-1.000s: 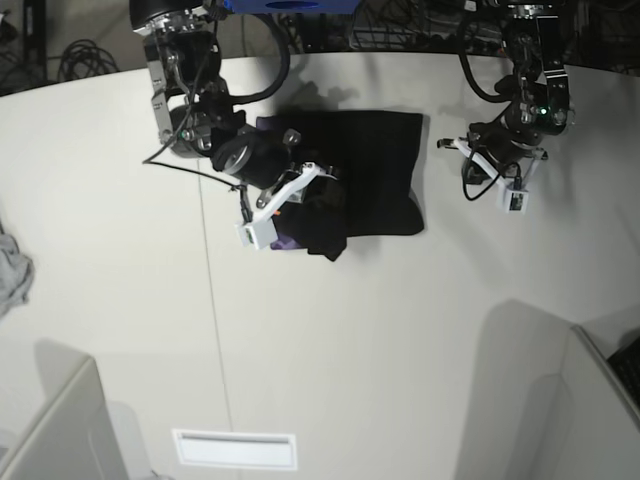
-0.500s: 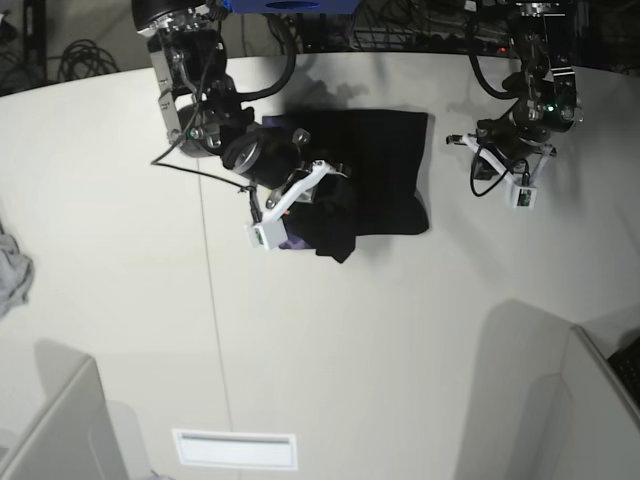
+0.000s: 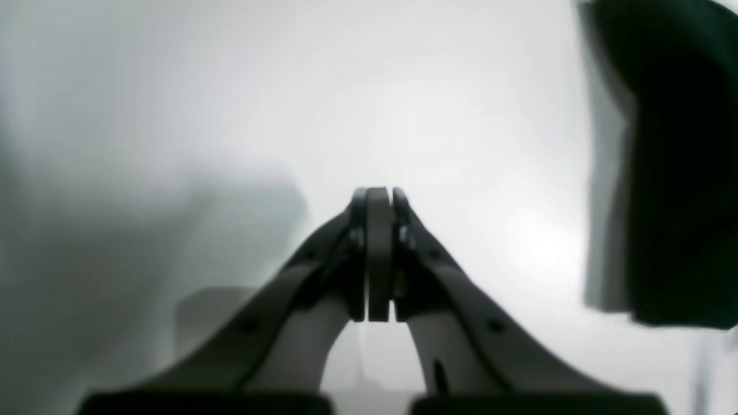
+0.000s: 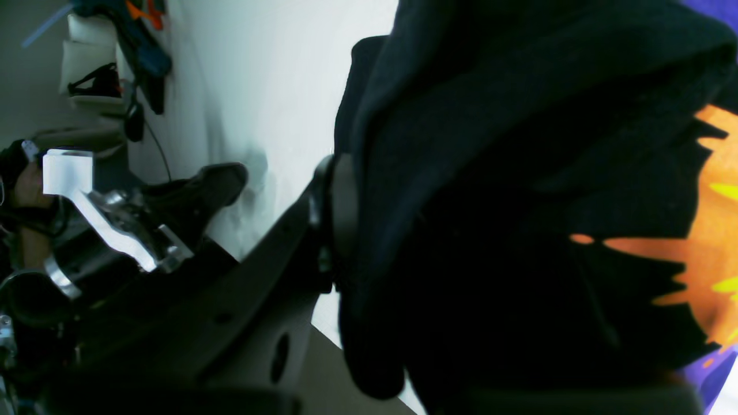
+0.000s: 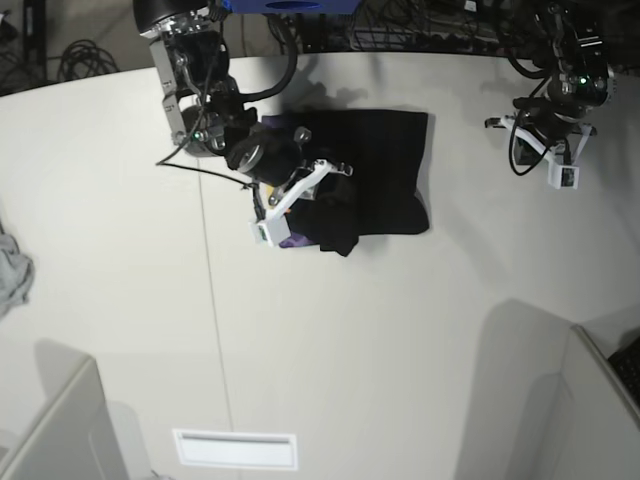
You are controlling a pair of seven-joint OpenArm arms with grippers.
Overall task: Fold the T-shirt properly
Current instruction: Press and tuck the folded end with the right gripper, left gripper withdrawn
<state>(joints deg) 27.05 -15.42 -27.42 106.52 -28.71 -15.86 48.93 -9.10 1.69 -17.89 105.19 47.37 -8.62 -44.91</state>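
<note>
Black T-shirt lying partly folded on the white desk, right end effector clamped on its lifted edge, left end effector closed on nothing, well apart.

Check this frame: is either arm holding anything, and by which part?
The right gripper is shut on the T-shirt, pinching a bunched fold at its print-side edge. The left gripper is shut on nothing, clear of the cloth.
</note>
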